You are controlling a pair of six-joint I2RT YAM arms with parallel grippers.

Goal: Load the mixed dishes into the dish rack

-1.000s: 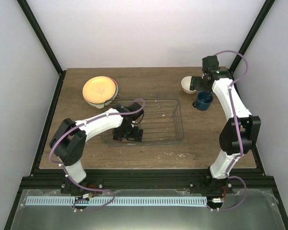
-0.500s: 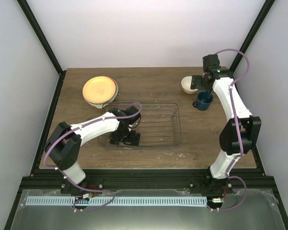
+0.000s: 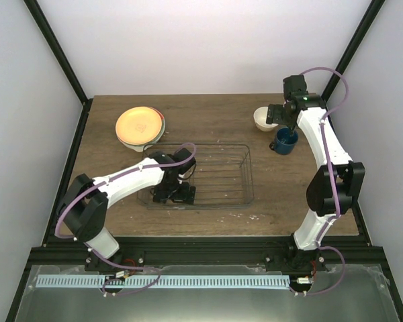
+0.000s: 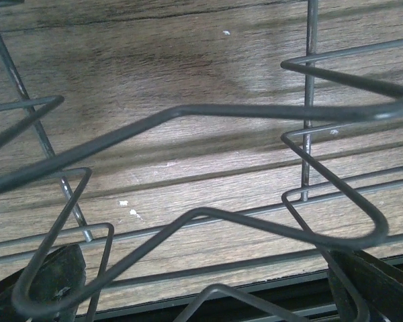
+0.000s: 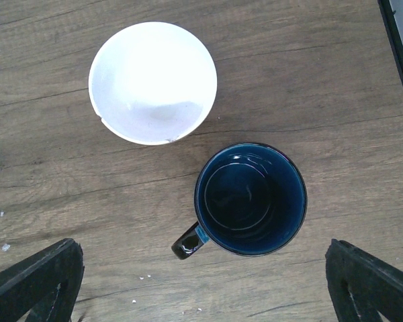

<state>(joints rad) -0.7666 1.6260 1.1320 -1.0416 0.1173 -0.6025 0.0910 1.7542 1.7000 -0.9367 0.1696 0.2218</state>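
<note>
The wire dish rack (image 3: 215, 176) lies mid-table and holds no dishes. My left gripper (image 3: 175, 193) is low inside its front left part, open; in the left wrist view its fingertips (image 4: 54, 282) stand wide apart among the rack's wire dividers (image 4: 269, 114). The plates are stacked at the back left, the orange-yellow plate (image 3: 138, 124) on top, the others mostly hidden under it. The cream bowl (image 3: 263, 119) and dark blue mug (image 3: 284, 140) stand at the back right. My right gripper (image 3: 283, 115) hovers open above them, over the mug (image 5: 252, 198) and the bowl (image 5: 152, 80).
Black frame posts run along the table's left and right edges. The mug's handle (image 5: 188, 243) points toward the near left. White crumbs lie on the wood near the rack's front edge (image 3: 245, 216).
The dish rack has slid a little to the left and nearer, with my left gripper in it; the left arm has drawn back. The right arm has barely moved.
</note>
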